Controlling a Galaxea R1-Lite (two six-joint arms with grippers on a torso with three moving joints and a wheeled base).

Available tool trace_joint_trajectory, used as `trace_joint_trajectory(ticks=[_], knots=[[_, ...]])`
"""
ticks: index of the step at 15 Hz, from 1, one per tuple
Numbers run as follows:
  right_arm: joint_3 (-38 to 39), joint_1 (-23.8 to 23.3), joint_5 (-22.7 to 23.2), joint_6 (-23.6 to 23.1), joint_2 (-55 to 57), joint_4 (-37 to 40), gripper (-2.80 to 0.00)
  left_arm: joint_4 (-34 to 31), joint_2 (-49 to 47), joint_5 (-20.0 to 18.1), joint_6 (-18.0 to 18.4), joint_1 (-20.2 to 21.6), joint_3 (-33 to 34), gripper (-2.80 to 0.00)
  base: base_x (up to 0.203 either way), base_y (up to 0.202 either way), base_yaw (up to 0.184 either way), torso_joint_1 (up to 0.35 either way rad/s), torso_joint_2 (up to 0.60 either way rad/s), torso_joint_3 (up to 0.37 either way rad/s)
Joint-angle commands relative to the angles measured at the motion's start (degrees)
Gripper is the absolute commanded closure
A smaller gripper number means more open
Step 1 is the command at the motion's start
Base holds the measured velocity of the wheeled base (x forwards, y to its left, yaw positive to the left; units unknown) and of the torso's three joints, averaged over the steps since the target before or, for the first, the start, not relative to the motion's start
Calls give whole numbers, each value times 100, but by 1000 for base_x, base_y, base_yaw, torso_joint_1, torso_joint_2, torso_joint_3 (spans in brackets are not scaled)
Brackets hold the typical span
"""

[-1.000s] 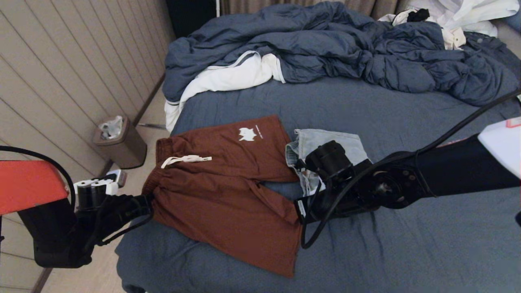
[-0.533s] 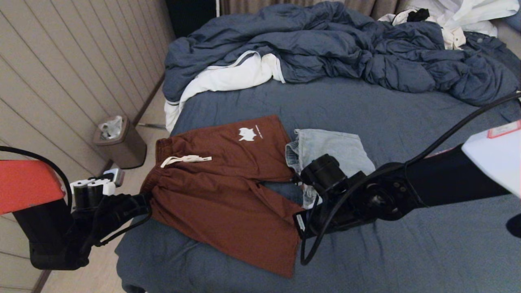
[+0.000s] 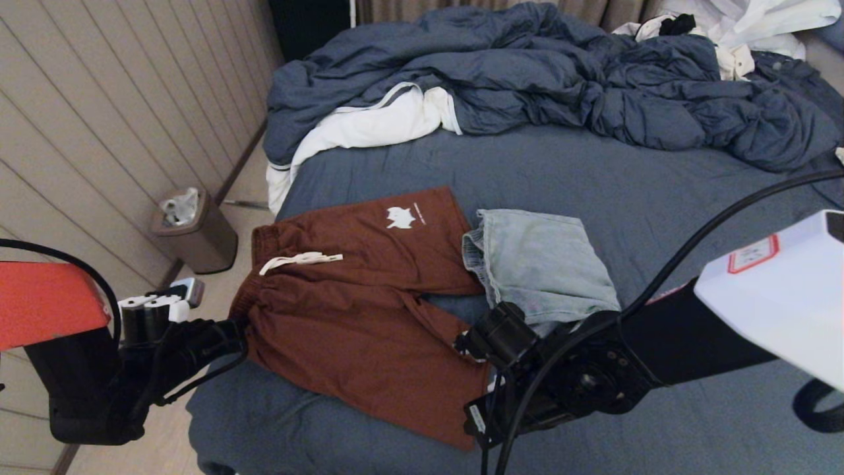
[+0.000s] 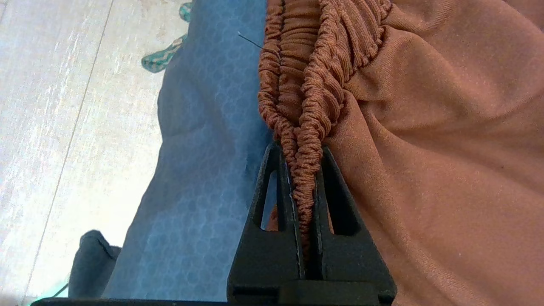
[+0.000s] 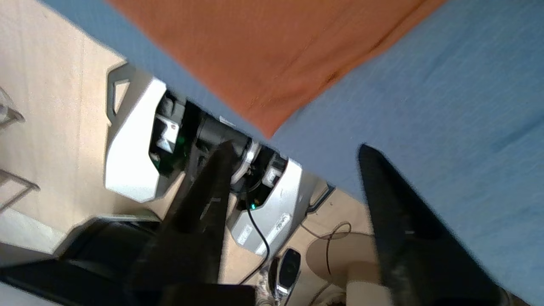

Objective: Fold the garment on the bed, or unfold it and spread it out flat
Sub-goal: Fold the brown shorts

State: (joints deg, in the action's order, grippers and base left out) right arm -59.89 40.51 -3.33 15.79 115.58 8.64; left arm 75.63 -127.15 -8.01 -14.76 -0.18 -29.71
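Rust-brown shorts (image 3: 356,310) with a white drawstring lie spread on the bed's slate-blue sheet (image 3: 659,218). My left gripper (image 4: 299,155) is shut on the gathered waistband (image 4: 306,85) at the shorts' left corner, by the bed's left edge (image 3: 237,326). The right arm's wrist (image 3: 527,376) hangs over the near leg's hem. My right gripper (image 5: 296,146) is open and holds nothing. It hovers just past the hem corner (image 5: 272,63), over the bed's near edge.
Folded light-blue denim shorts (image 3: 541,264) lie right of the brown pair. A rumpled blue duvet (image 3: 560,72) and white linens (image 3: 369,125) fill the far side. A waste bin (image 3: 194,231) stands on the floor by the panelled wall. My own base (image 5: 136,140) is below the bed edge.
The right arm has drawn back toward the bed's near edge, uncovering the denim shorts. The left gripper stays clamped on the waistband, barely moving.
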Motion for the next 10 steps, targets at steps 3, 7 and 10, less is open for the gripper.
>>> trace_joint_trajectory(ticks=[3,7,10], knots=[[83,145,-10,0,430,-322,-280,70,-21,63,0,-43,36,0,0,0,0,0,0,0],[-172,168,-27,-45,949,-804,-280,110,-21,63,-1,-38,46,0,0,0,0,0,0,0],[-347,211,-151,-44,1177,-812,-280,223,-21,70,9,-43,123,0,0,0,0,0,0,0]])
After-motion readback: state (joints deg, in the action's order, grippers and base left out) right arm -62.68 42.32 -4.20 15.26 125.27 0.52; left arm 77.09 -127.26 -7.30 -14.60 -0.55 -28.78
